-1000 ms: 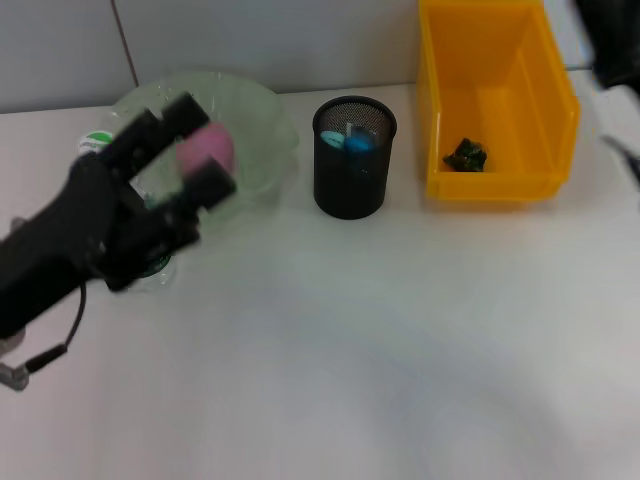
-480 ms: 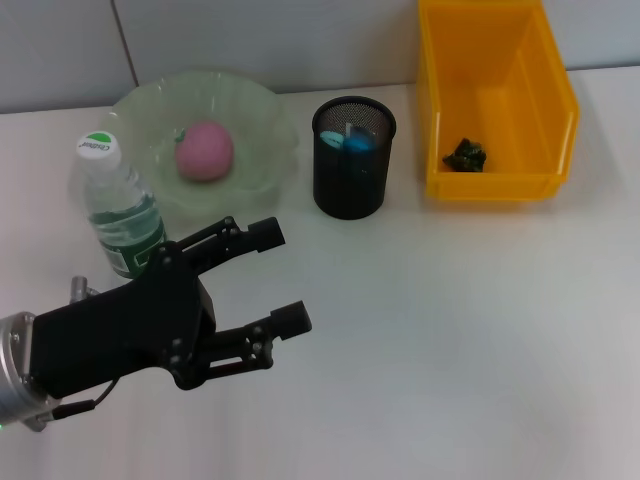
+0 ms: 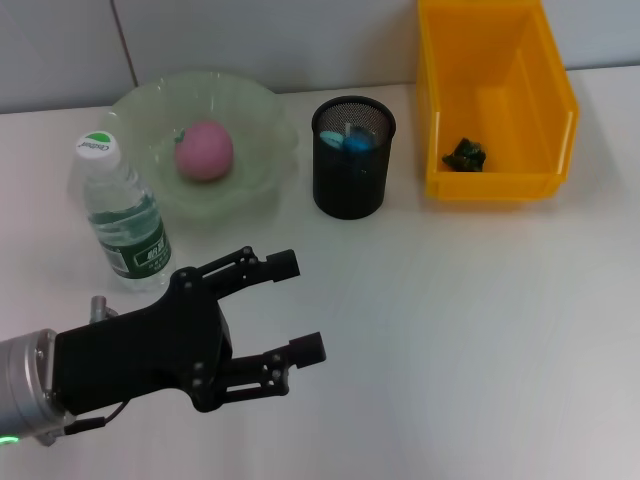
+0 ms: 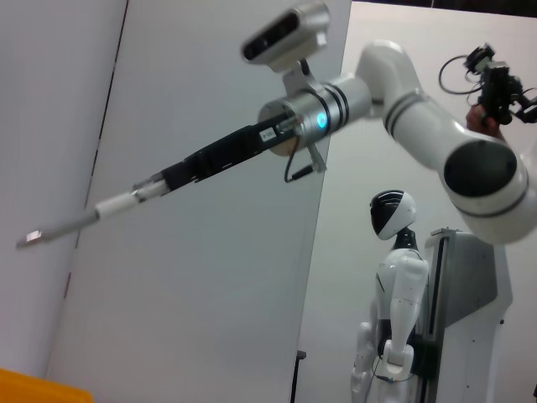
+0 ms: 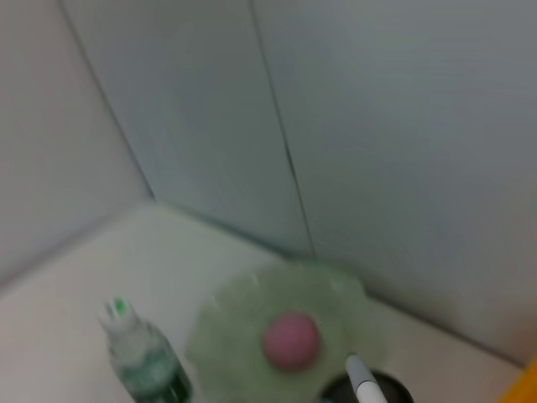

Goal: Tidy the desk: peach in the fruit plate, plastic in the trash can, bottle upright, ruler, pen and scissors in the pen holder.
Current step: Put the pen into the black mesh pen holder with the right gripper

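Head view shows the left gripper (image 3: pixel 268 308) with its fingers spread wide and holding nothing, well above the front of the counter (image 3: pixel 470 330). A second ago it was up by the bowl, right at the peach and blocking the bottle from sight; half a second ago it had already dropped back toward the robot, and now it has slid a little further back and to the right. The bottle (image 3: pixel 121 214) stands upright just beside the bowl (image 3: pixel 258 128), cap on top, apart from the fingers.

By the look of things, every part of the tidying but the pen is done. The peach (image 3: pixel 205 150) lies in the bowl. The pen holder (image 3: pixel 353 170) stands between the bowl and the bin, with blue-handled items inside; which is ruler or scissors cannot be told. A dark green crumpled scrap of plastic (image 3: pixel 465 154) sits on the floor of the yellow bin (image 3: pixel 548 185).

Right gripper is not seen in the head view; the left wrist view shows the right arm (image 4: pixel 436 126) raised high and away from the counter, with its fingers closed on the pen.

Nothing loose lies on the counter in the left arm's path, so pulling back should be unobstructed; the bottle is the nearest thing it could knock.
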Controlling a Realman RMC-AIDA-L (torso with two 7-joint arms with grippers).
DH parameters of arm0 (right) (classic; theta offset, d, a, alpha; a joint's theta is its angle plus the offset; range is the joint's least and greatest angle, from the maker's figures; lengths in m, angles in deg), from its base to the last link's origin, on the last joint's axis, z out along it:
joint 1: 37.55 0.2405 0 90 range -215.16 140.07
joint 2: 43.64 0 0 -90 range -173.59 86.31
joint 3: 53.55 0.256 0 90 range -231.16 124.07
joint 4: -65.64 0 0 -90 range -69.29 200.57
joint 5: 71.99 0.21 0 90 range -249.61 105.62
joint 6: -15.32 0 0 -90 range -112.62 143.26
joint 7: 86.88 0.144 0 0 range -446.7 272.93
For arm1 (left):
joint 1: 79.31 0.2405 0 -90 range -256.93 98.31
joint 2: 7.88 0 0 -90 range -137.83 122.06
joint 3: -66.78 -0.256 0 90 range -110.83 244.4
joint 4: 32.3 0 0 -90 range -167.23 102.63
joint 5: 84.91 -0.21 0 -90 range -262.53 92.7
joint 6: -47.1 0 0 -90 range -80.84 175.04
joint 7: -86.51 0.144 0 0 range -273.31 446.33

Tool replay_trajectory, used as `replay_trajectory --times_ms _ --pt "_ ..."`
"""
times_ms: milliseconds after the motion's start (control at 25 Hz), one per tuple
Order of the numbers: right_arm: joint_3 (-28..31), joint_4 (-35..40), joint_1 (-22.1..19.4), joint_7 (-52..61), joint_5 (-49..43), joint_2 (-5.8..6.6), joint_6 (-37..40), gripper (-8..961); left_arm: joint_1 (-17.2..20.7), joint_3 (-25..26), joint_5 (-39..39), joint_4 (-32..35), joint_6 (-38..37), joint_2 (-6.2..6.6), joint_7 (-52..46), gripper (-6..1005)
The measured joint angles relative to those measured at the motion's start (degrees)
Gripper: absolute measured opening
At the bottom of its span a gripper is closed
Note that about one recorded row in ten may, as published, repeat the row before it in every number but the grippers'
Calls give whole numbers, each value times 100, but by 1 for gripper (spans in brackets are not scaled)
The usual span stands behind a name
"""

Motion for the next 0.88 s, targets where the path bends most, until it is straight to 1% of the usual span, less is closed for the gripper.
replay_trajectory --times_ms 40,80,120,200,320,440,480,560,800,880 --pt "-78 -33 227 36 -350 27 59 131 -2 4 -4 -2 5 -6 -8 838" --pt "-380 -221 605 58 -1008 46 90 131 -7 33 -5 -7 16 -19 -12 838" --pt "-380 -221 605 58 -1008 46 90 131 -7 33 -5 -7 16 -19 -12 838" --pt "-744 -486 869 91 -1362 44 16 130 -9 57 -6 -10 39 -36 -12 838" --pt "-1197 -985 1199 182 -1750 44 -299 130 -9 60 -9 -11 81 -57 -11 837" --pt "-1554 -1485 1437 271 -2003 49 -672 130 -4 60 1 -14 98 -65 -30 837" --pt "-1742 -1762 1538 292 -2097 42 -922 130 6 60 20 -12 98 -68 -46 837" --pt "-1820 -1890 1585 296 -2124 37 -1028 131 9 60 25 -10 97 -71 -48 836" --pt "-2275 -3026 1898 301 -2155 56 -1860 134 11 74 49 -13 101 -75 -53 836" --pt "-2525 -3513 2009 301 -2173 35 -2270 135 11 112 50 -17 101 -78 -57 836"
